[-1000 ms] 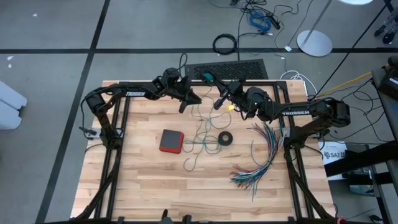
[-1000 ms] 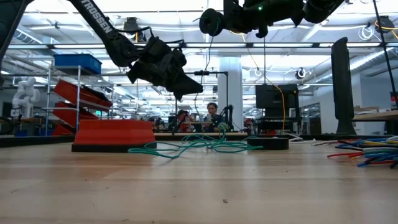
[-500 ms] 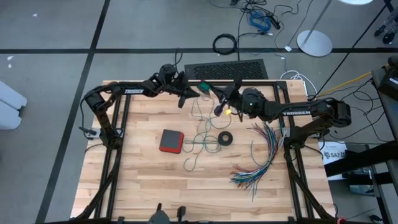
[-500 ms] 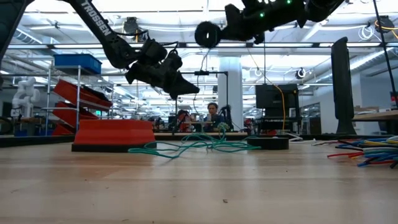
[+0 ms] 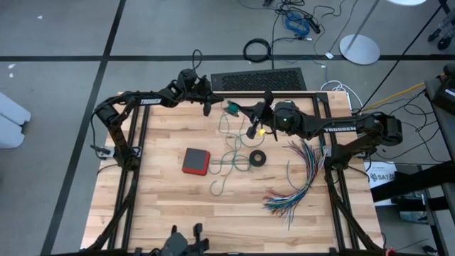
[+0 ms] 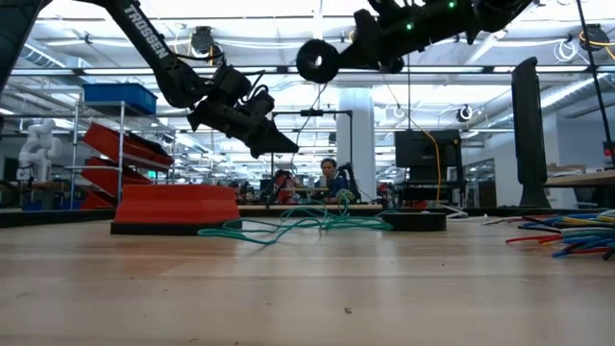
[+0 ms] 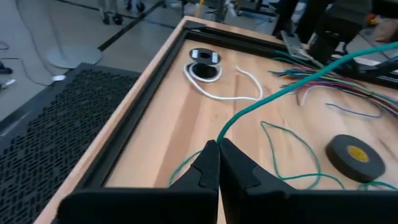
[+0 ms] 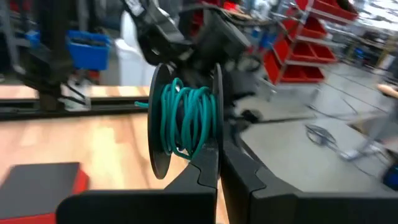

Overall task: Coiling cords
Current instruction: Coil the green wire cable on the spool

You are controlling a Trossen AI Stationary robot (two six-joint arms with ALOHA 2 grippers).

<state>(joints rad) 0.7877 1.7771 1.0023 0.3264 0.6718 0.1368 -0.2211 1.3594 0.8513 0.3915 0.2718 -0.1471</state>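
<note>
A teal-green cord (image 5: 231, 153) lies in loose loops on the table's middle, and part of it is wound on a black spool (image 8: 183, 121). My right gripper (image 8: 216, 163) is shut on that spool, held high near the far edge (image 6: 317, 61). My left gripper (image 7: 217, 144) hovers just left of the spool (image 5: 207, 107) and is shut on a strand of the teal cord. The white cord (image 7: 217, 93) and its round black-and-white piece (image 7: 204, 62) lie on the wood by the far edge. My left gripper pinches one strand of the teal cord (image 7: 221, 134) at its fingertips, coming nearly level from the table's left. From the tips the strand runs off in a fairly straight line (image 7: 323, 71), clear of the table; a slack part (image 7: 186, 165) drops toward the wood. My right gripper pinches the rim of one of the spool's black discs (image 8: 217, 140) between its two fingers, coming nearly level from the table's right. The spool stands on edge, lifted well clear of the table, with the teal windings (image 8: 186, 118) between its discs.
A flat red box (image 5: 195, 161) and a black tape ring (image 5: 258, 158) lie beside the teal loops. A fanned bundle of multicoloured wires (image 5: 298, 178) covers the right side. A black frame (image 7: 134, 118) borders the table's far edge. Bare wood fills the near half.
My left gripper has drawn back toward the table's far edge and its fingers have come together on the teal strand. My right gripper has tipped and swung the spool a little lower and toward the left arm.
</note>
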